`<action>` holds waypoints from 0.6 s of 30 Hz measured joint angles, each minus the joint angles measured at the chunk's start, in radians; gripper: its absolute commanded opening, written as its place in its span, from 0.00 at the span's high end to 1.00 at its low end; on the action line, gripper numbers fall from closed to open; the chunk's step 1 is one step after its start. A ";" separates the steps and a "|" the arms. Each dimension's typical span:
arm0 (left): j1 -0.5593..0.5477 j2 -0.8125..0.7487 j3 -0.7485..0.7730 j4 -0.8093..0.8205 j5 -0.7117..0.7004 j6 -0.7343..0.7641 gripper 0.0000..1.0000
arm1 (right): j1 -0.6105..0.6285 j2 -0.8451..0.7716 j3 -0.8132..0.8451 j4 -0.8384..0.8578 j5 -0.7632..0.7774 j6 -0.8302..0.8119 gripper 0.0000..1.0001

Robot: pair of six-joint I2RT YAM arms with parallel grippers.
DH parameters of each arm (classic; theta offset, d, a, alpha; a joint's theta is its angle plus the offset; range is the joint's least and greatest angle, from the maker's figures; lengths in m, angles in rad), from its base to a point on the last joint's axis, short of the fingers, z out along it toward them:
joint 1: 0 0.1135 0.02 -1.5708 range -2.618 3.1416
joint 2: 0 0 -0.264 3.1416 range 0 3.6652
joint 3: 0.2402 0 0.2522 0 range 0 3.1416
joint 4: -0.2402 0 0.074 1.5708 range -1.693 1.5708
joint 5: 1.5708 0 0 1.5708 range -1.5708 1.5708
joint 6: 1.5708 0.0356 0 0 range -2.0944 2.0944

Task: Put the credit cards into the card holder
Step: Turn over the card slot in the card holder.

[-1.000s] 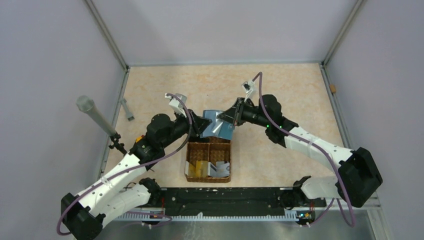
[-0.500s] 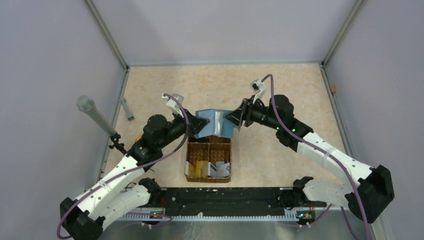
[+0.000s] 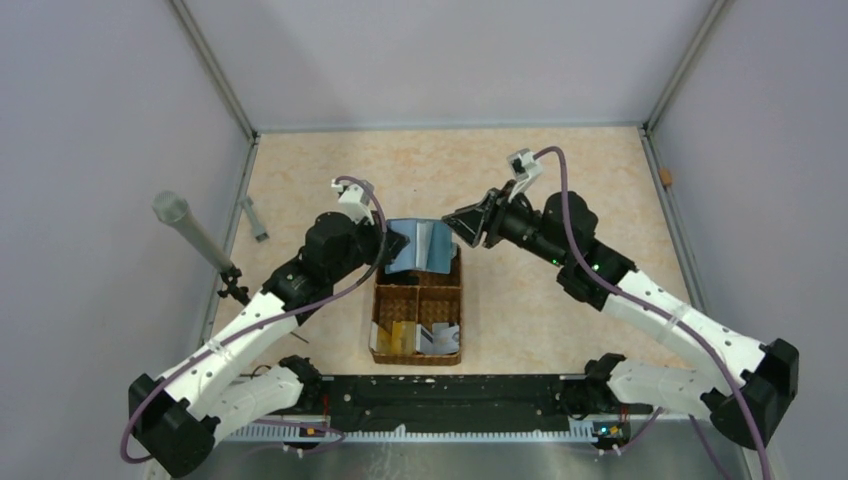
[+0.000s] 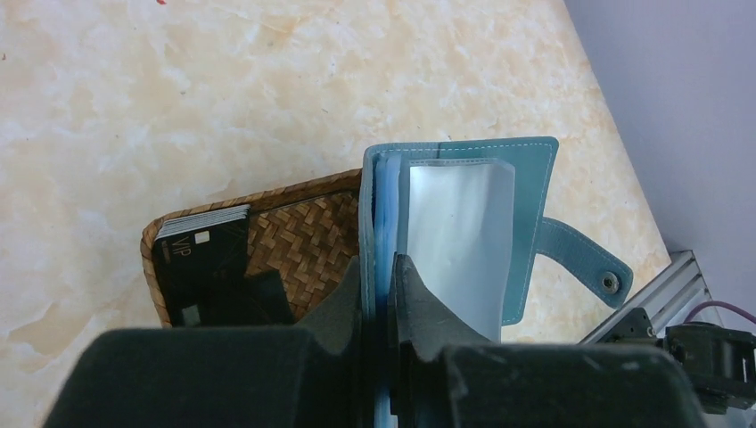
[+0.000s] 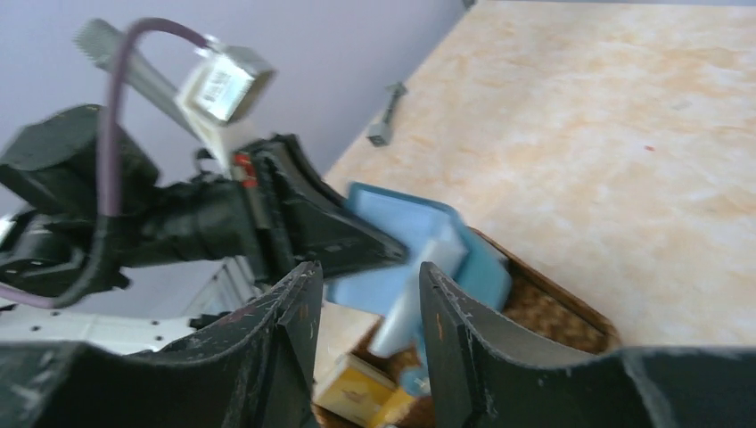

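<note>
The teal card holder (image 3: 420,246) hangs open over the far end of the wicker basket (image 3: 384,322). My left gripper (image 3: 388,245) is shut on its left edge. In the left wrist view the jaws (image 4: 385,272) clamp the holder's cover and inner sleeves; a clear sleeve (image 4: 459,236) and the strap with its stud (image 4: 609,282) show. My right gripper (image 3: 458,222) is open and empty just right of the holder; its wrist view (image 5: 370,294) shows the blurred holder (image 5: 401,232) beyond the jaws. Gold cards (image 3: 401,335) and white-grey cards (image 3: 441,338) lie in the basket's near compartments.
A black VIP card (image 4: 201,259) stands in a basket compartment (image 4: 308,234). A small grey tool (image 3: 256,219) lies at the table's left. A grey cylinder on a stand (image 3: 186,225) rises at the left wall. Walls close in three sides.
My right gripper has let go of the card holder and drawn back to the right. The left gripper has turned the holder flatter above the basket.
</note>
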 measured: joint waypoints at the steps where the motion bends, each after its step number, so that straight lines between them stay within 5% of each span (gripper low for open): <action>1: 0.000 0.006 0.000 -0.002 -0.003 -0.005 1.00 | 0.024 0.018 0.012 0.027 -0.001 0.014 0.57; 18: 0.003 0.028 0.000 0.002 -0.013 -0.038 1.00 | 0.128 0.372 0.071 0.123 0.074 0.282 0.58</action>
